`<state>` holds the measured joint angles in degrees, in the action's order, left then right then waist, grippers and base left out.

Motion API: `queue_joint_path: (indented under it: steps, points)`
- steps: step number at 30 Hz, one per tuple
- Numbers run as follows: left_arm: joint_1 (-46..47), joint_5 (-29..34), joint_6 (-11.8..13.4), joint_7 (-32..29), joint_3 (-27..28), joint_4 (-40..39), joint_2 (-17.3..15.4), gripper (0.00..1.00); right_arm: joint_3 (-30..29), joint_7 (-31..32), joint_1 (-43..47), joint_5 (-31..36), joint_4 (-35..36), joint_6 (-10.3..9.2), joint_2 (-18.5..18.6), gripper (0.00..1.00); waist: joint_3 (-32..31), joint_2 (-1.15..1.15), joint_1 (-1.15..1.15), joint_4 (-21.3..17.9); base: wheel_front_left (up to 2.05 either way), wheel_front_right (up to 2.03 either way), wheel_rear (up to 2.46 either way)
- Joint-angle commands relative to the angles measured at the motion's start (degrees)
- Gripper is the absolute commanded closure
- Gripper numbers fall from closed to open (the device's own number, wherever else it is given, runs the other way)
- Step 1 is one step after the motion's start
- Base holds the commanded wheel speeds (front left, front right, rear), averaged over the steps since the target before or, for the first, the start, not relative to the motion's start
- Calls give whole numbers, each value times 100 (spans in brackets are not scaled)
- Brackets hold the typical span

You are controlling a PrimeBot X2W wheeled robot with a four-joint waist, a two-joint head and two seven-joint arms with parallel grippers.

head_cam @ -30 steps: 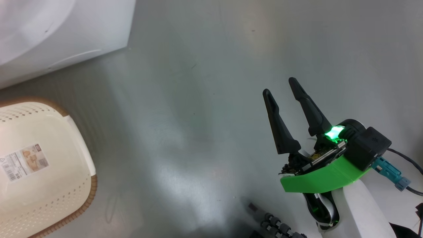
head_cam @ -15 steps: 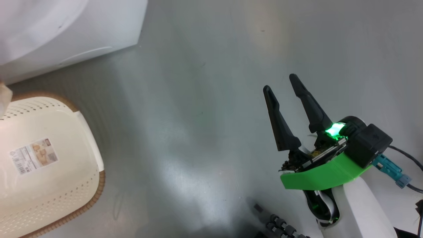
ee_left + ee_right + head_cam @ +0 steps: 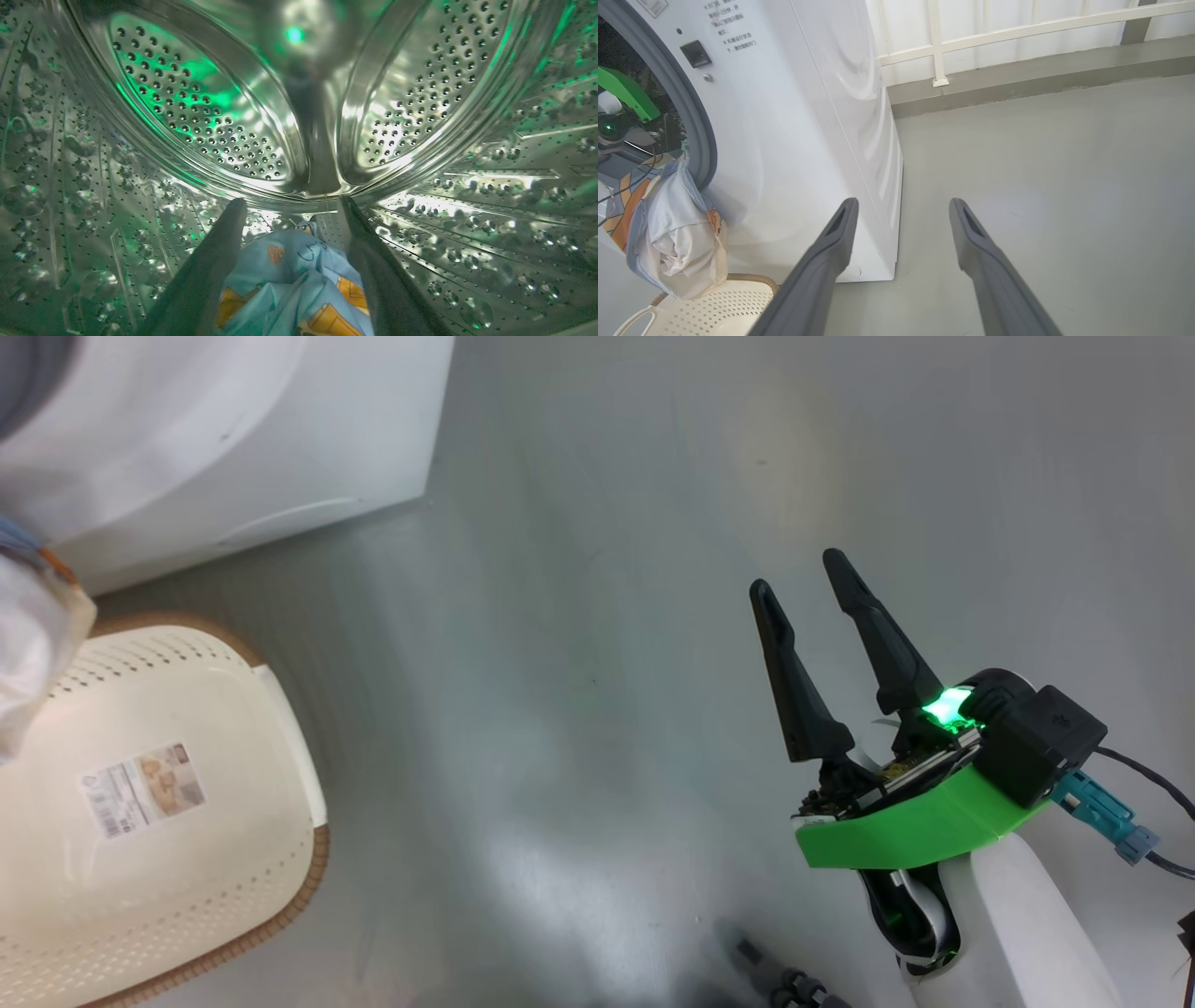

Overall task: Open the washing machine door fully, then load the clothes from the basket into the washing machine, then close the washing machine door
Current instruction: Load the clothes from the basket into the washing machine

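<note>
The clothes (image 3: 289, 284) are lying loose between the left gripper's (image 3: 292, 201) just-parted jaws inside the washing machine (image 3: 794, 140), a fold still dangling above the basket (image 3: 705, 308), the right gripper (image 3: 903, 203) idling open.

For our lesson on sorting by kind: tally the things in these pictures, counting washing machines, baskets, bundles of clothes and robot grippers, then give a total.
Washing machine: 1
Basket: 1
Bundle of clothes: 1
Grippers: 2, the left gripper and the right gripper
Total: 5
</note>
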<state>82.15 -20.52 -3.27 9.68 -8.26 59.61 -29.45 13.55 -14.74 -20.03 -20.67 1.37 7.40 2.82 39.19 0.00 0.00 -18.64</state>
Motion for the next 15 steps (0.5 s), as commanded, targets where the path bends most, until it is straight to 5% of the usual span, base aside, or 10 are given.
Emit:
queue_joint_path:
  steps: [1,15]
  points:
    - [-237,-43,6,107,28,-155,-205,0,64,-26,115,55,93,9,6,0,-145,0,0,83,0,0,0]
    - [-2549,-340,339,522,358,-1726,179,0,-141,-26,343,380,-85,9,6,0,-846,0,0,498,0,0,0]
